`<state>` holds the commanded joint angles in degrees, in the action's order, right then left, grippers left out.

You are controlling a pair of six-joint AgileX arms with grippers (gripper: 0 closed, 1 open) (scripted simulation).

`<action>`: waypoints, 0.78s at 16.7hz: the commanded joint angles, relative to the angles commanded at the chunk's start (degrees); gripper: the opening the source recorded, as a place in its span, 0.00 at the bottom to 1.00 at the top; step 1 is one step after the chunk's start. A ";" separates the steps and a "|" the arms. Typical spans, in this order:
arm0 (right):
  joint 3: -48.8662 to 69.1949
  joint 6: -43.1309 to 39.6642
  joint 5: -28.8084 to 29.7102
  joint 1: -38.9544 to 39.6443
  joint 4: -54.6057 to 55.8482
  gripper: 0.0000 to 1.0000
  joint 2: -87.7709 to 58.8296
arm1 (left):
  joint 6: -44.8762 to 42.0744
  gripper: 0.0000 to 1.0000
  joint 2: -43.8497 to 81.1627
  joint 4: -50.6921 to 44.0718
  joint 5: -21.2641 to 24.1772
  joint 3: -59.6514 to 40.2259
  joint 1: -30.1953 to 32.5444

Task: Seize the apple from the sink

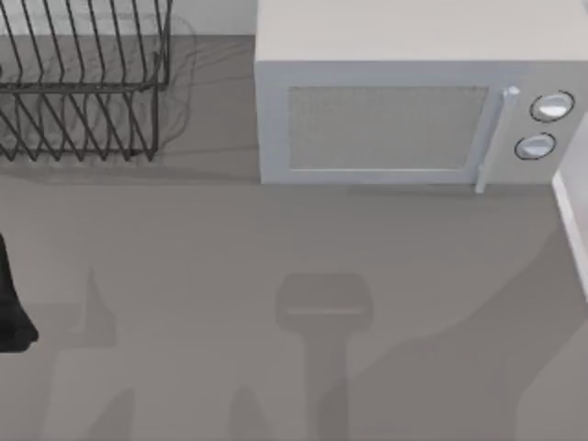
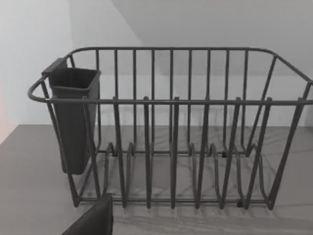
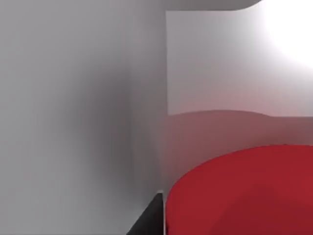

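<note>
Apple (image 3: 244, 196): bright red, rounded, very close under the right wrist camera, inside a pale grey walled recess taken to be the sink (image 3: 88, 122). Right hand: one dark finger edge (image 3: 152, 215) just beside the apple; open or closed, cannot tell. For a sound grasp: centre over the widest part, close gently, lift straight up clear of the sink wall. Left arm (image 1: 11, 303): parked at the desk's (image 1: 276, 239) left edge, facing the wire dish rack (image 2: 171, 127) with its dark cutlery cup (image 2: 73, 117). Microwave (image 1: 404, 101) at the desk's back.
</note>
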<state>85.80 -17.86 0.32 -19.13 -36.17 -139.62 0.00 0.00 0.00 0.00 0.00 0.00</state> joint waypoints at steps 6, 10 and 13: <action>0.76 0.45 -0.82 0.14 -1.56 0.00 3.30 | 0.00 1.00 0.00 0.00 0.00 0.00 0.00; 4.63 0.34 -0.83 0.03 -5.56 0.00 3.78 | 0.00 1.00 0.00 0.00 0.00 0.00 0.00; 12.35 0.18 -0.86 -0.11 -14.89 0.00 5.24 | 0.00 1.00 0.00 0.00 0.00 0.00 0.00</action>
<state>98.15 -17.68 -0.54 -19.24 -51.07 -134.39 0.00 0.00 0.00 0.00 0.00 0.00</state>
